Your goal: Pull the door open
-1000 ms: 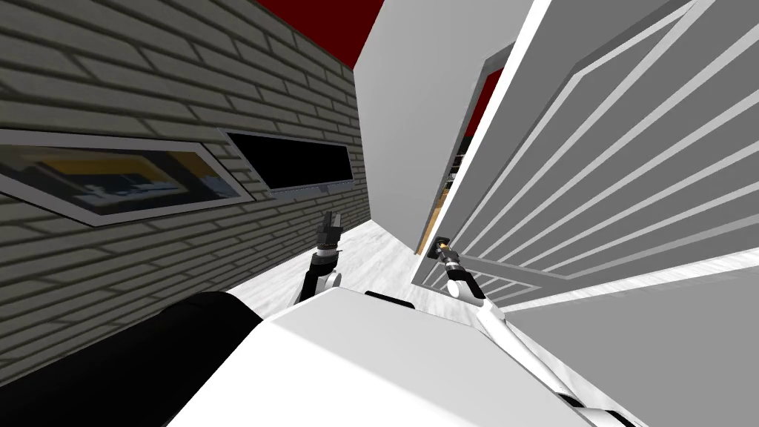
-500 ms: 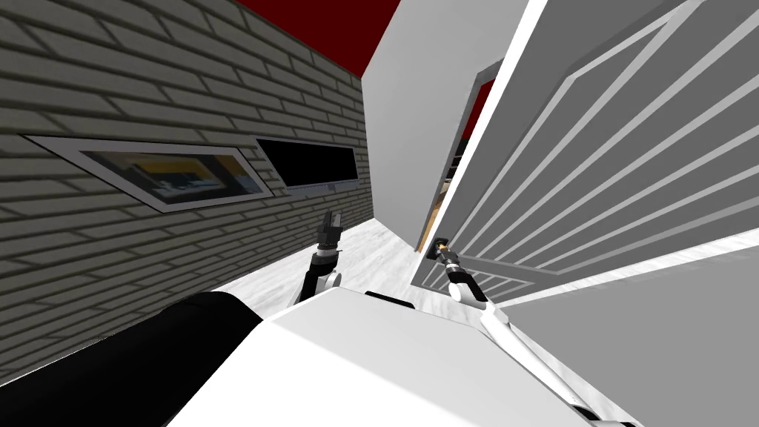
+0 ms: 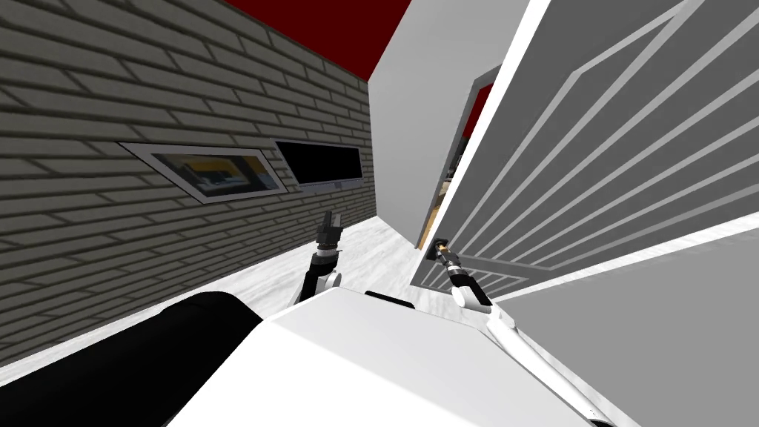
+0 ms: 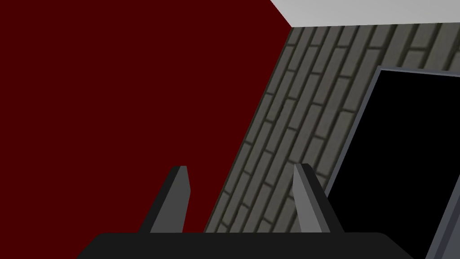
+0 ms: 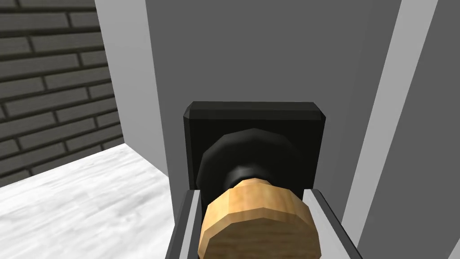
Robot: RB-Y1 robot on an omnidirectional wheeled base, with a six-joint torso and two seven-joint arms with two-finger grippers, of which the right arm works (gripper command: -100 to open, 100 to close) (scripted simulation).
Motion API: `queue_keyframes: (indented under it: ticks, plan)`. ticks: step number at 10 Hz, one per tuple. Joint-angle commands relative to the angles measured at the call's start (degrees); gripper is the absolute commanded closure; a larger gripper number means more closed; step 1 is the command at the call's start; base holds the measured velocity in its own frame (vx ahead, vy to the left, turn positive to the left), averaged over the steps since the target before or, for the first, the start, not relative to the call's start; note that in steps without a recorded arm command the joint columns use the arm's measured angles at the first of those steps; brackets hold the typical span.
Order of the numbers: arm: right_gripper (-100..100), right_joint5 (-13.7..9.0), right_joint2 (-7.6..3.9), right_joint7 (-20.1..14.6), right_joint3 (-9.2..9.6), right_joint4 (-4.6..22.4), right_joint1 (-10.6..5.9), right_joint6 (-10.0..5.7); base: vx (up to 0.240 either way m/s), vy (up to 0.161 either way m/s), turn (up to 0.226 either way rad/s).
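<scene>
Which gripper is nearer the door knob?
Right. The right gripper is shut on the tan knob; the left gripper hangs open, well apart, over by the brick wall.

The knob (image 5: 259, 222) looks like pale wood, matt and faceted, on a matt black backplate (image 5: 254, 121). The door (image 5: 269, 54) is smooth, flat grey like matt paint, with lighter strips. On the left the wall (image 3: 148, 74) is dull grey brick with dark joints. The floor (image 5: 67, 202) is pale with a faint streaked grain.
</scene>
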Motion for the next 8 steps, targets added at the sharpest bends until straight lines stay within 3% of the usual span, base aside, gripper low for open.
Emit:
queue_keyframes:
  ticks: [1,4,5,8]
  plan:
    - [100,0.16,-1.35,-1.21,1.04,-1.14,0.69,-0.68,-0.242,-0.112,0.108]
    - [100,0.46,-3.29,-3.1,2.84,-2.21,1.47,-1.78,-0.199,-0.079,0.089]
    - [100,0.44,-2.84,-2.62,2.6,-1.91,1.42,-1.38,-0.075,-0.027,0.019]
    - [100,0.89,-4.8,-4.5,4.33,-2.68,2.4,-2.92,-0.154,-0.084,0.113]
